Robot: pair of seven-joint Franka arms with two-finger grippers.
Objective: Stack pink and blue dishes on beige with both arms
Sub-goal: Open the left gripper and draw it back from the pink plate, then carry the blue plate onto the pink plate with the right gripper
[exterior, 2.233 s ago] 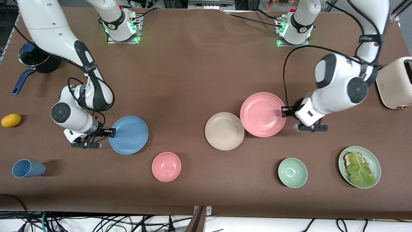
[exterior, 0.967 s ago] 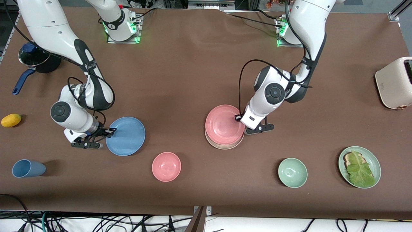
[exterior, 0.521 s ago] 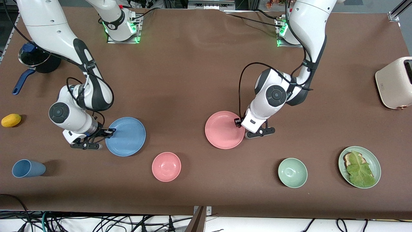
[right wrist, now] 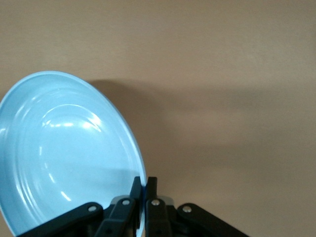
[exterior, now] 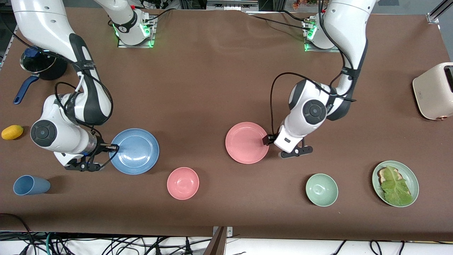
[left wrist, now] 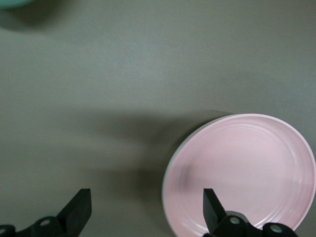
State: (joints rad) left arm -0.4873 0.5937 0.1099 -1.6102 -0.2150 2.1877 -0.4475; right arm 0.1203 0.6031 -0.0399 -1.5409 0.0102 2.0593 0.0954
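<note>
Two wide plates carry the scene. The pink plate [exterior: 246, 142] lies flat and face up near the middle of the table, and only a thin pale rim peeking out from under it in the left wrist view hints at the beige plate [left wrist: 167, 173] below it. Being round, it has no long axis. The left gripper [exterior: 269, 140] sits just beside the pink plate's rim on the side toward the left arm's end of the table, its fingers [left wrist: 79, 213] spread wide and holding nothing.

The blue plate [exterior: 136, 151] is toward the right arm's end of the table, well apart from the pink one. The right gripper [exterior: 114, 146] pinches its rim with fingers pressed tight on the edge. In the right wrist view the blue plate [right wrist: 64, 153] tilts, its pinched edge raised and its hollow face turned up and away from the gripper; a shadow falls on the cloth under it.

A small pink bowl [exterior: 183, 183] sits between the two plates and nearer the front camera. A green bowl [exterior: 321, 189] and a green plate with lettuce on toast [exterior: 395, 183] lie toward the left arm's end, also nearer the camera, with a cream toaster [exterior: 434, 91] at that table edge. A blue cup [exterior: 31, 185] lies on its side by the right arm, with a yellow fruit [exterior: 12, 132] and a dark pot with a blue handle [exterior: 37, 69] farther up.
</note>
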